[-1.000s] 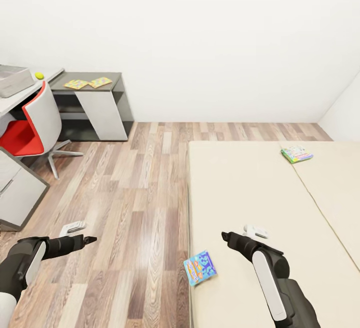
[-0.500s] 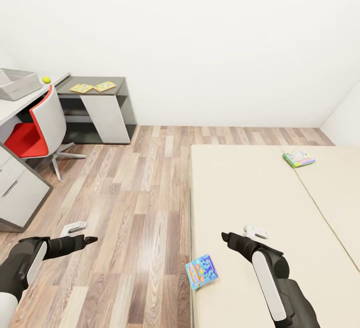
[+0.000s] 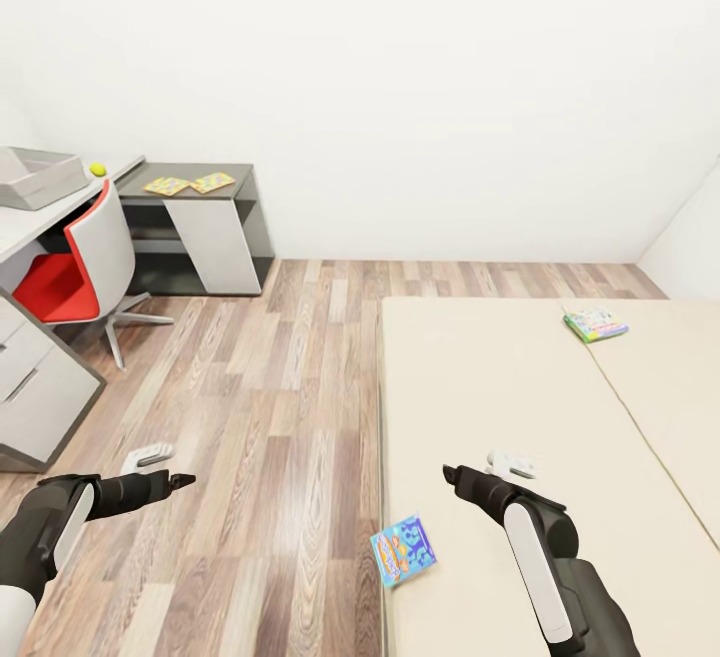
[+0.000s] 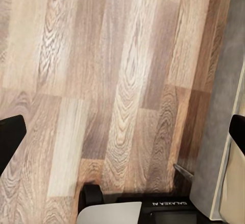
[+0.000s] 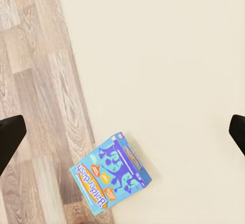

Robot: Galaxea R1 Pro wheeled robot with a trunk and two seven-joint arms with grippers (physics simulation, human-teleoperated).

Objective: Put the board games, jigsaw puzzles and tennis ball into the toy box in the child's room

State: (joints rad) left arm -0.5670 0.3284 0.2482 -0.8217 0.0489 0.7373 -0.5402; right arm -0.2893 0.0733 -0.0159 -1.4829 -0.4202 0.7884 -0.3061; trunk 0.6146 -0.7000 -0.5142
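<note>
Two board games lie on the beige bed (image 3: 520,387): a blue one (image 3: 403,551) (image 5: 109,172) at its near left edge and a white-green one (image 3: 596,324) far to the right. My right gripper (image 3: 449,474) (image 5: 122,132) hovers open over the mattress just beyond the blue game. Over the wooden floor my left gripper (image 3: 182,481) (image 4: 122,132) hangs open and empty. At the far left the grey toy box (image 3: 40,177) and the tennis ball (image 3: 98,169) rest on the white table (image 3: 25,227). Two jigsaw puzzles (image 3: 167,185) (image 3: 212,181) lie on its dark side unit.
A red and white swivel chair (image 3: 85,262) stands tucked at the table. White drawers (image 3: 35,387) jut out at the left. Wood floor (image 3: 270,387) runs between the table and the bed. White walls close the room behind.
The whole head view has shifted: the table, chair and puzzles sit further right in the picture, so the camera moved. Both arms hold the same pose.
</note>
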